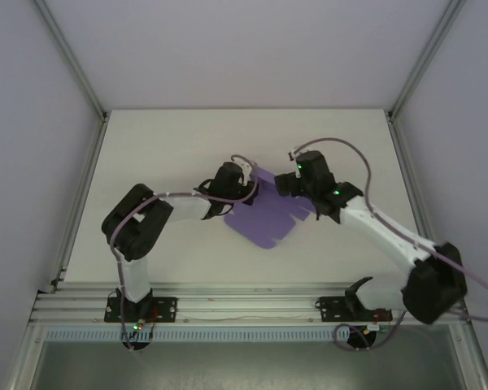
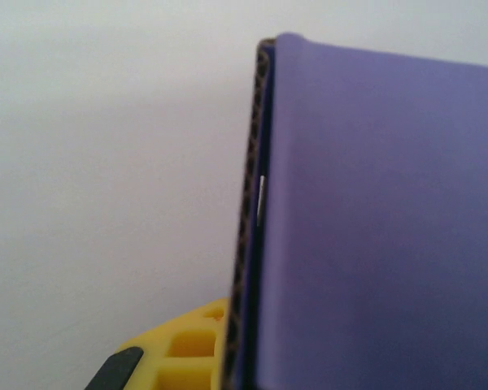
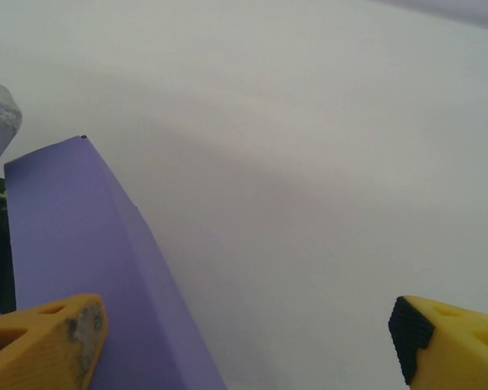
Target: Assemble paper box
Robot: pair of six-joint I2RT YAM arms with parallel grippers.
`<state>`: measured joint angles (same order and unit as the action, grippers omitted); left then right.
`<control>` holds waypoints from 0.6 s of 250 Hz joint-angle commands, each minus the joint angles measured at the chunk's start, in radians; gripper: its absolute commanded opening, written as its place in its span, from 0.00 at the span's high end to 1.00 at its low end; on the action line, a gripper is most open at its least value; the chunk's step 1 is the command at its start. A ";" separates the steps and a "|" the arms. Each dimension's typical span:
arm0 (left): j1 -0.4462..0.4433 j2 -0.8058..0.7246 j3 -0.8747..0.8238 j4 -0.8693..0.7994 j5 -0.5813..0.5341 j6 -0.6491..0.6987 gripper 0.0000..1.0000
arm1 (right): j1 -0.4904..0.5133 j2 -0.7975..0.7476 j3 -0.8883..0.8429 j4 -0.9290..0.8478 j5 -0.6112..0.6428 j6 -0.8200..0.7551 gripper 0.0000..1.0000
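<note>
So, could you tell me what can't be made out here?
- Left wrist: the paper box, close and blurred, hides the left gripper's second finger.
- Top external: the right gripper covers the box's far corner; flaps too small.
- Right wrist: the bottom edge cuts off the box by that gripper.

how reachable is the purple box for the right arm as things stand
Probably yes. The right pincer is open and sits right beside the box, whose raised panel stands close alongside it with nothing between. The left pincer holds the box's opposite edge, clear of that side.
</note>
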<state>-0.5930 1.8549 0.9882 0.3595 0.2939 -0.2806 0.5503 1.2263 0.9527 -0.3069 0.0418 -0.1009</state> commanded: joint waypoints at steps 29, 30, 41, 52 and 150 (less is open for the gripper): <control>0.033 -0.096 -0.054 -0.061 -0.013 -0.077 1.00 | -0.048 -0.202 -0.076 -0.064 -0.071 -0.016 0.00; 0.034 -0.097 -0.055 -0.059 -0.013 -0.077 1.00 | -0.050 -0.206 -0.077 -0.066 -0.073 -0.015 0.00; 0.045 -0.108 -0.071 -0.048 0.006 -0.082 1.00 | -0.065 -0.247 -0.093 -0.066 -0.107 -0.011 0.00; 0.059 -0.115 -0.081 -0.038 0.027 -0.094 1.00 | -0.085 -0.286 -0.108 -0.061 -0.150 -0.002 0.00; 0.133 -0.098 -0.037 -0.104 0.214 -0.120 1.00 | -0.193 -0.186 -0.094 0.019 -0.512 -0.006 0.07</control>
<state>-0.4534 1.7580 0.9176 0.2943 0.4301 -0.3954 0.3614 0.9226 0.8104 -0.3149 -0.3408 -0.0963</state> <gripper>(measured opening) 0.067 0.960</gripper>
